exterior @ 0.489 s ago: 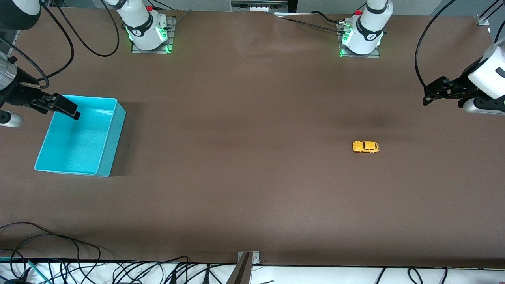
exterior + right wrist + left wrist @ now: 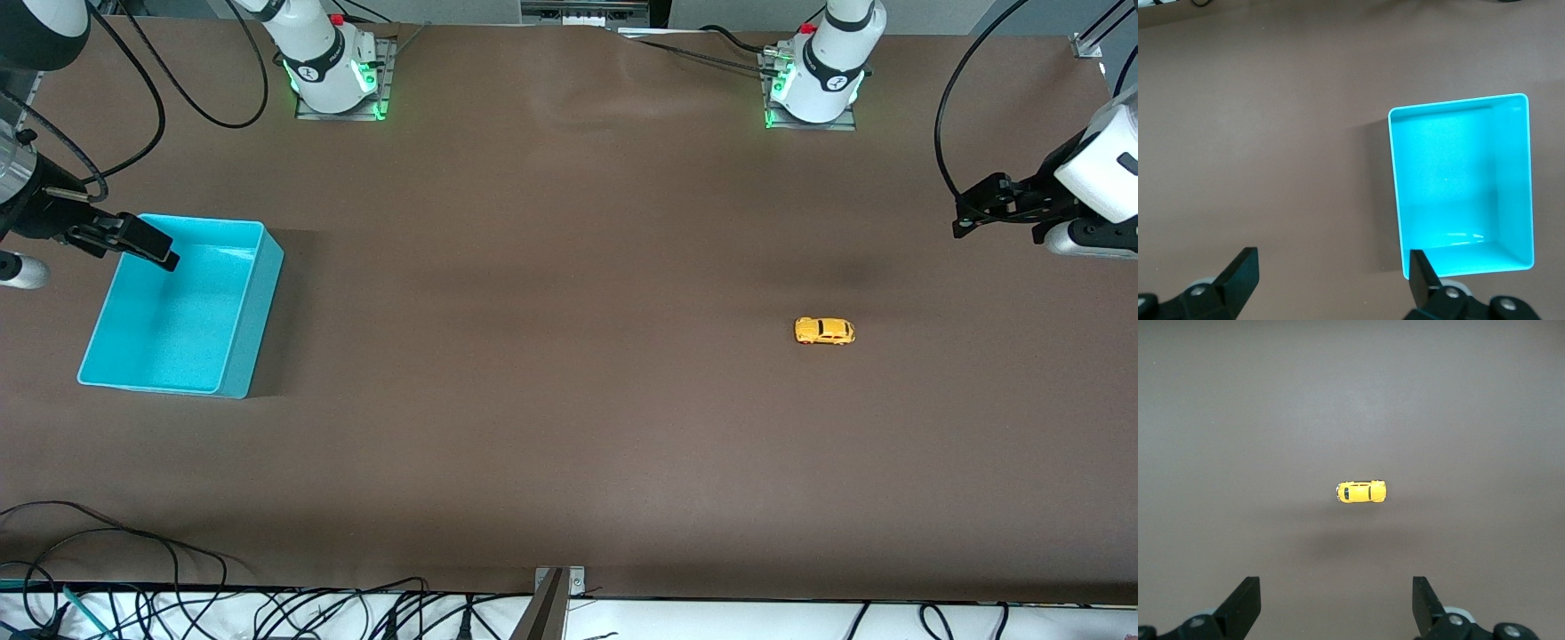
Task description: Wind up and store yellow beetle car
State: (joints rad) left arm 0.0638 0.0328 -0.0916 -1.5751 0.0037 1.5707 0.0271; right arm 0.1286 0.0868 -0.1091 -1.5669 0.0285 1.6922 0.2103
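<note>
The yellow beetle car (image 2: 824, 331) stands on its wheels on the brown table toward the left arm's end, alone and untouched. In the left wrist view the car (image 2: 1361, 491) lies well ahead of my left gripper (image 2: 1336, 583), whose fingers are spread wide with nothing between them. From the front, the left gripper (image 2: 971, 213) hangs in the air near the table's end, apart from the car. My right gripper (image 2: 151, 244) hovers open over the edge of the turquoise bin (image 2: 267, 267). The right wrist view shows the bin (image 2: 1515, 173) empty beside the right gripper (image 2: 1333, 253).
Both arm bases (image 2: 333, 80) (image 2: 813, 84) stand along the table edge farthest from the front camera. Black cables (image 2: 133, 551) lie at the nearest edge by the right arm's end. A metal bracket (image 2: 556, 587) sits at the middle of that edge.
Both arms have shifted only very slightly. The car and the bin have not moved.
</note>
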